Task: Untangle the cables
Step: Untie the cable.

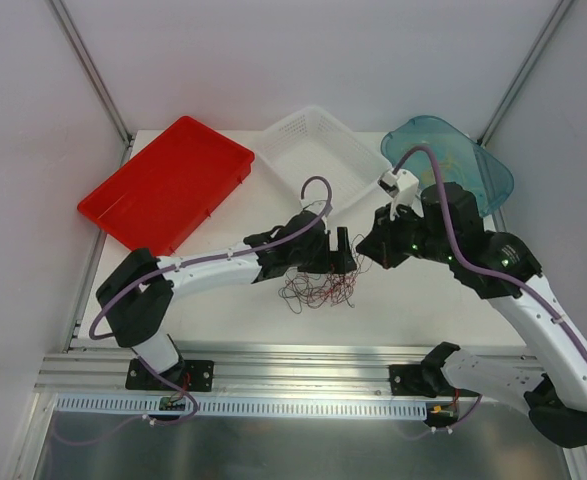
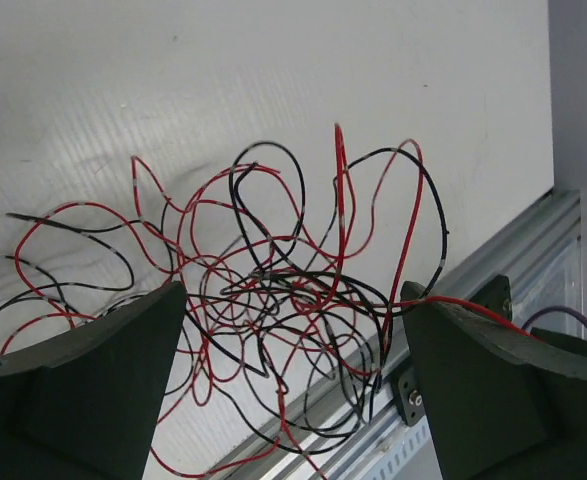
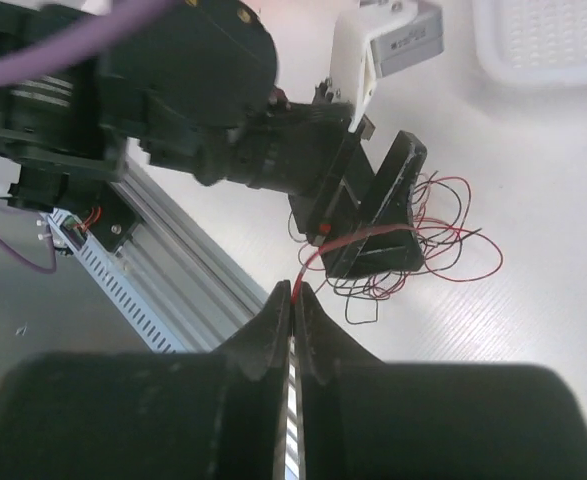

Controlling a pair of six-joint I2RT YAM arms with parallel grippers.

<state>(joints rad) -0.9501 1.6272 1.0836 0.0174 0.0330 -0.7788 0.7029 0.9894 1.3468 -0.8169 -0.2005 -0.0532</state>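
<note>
Near the front edge of the bench (image 1: pixel 223 310), about midway along it, the cables (image 1: pixel 318 290) lie in one loose tangle of thin red and black wires, looped through each other. Both arms reach in over it from the two front corners.

Left gripper (image 2: pixel 293 300) hangs over the heap with its jaws spread wide. From the left wrist, the two dark fingers (image 2: pixel 93 390) stand either side of the knot and most of the loops sit in the gap between them. Several loops rise off the surface in arcs rather than lying flat. Whether the fingers press on any wire I cannot tell.

Right gripper (image 3: pixel 295 292) is closed, its two fingertips pinched together on a single red wire (image 3: pixel 323 245). That strand runs from the pinch in a short curve across to the left gripper's finger and on into the tangle behind it. From the left wrist, the same strand passes over the top of the right-hand finger and off to the side. The right gripper sits just beside the left one, on the side nearer the right edge.

Along the back edge stand a red tray (image 1: pixel 168 180) at the left corner, a white basket (image 1: pixel 308 140) in the middle and a teal bowl (image 1: pixel 453 150) at the right corner, all well apart from the wires.
</note>
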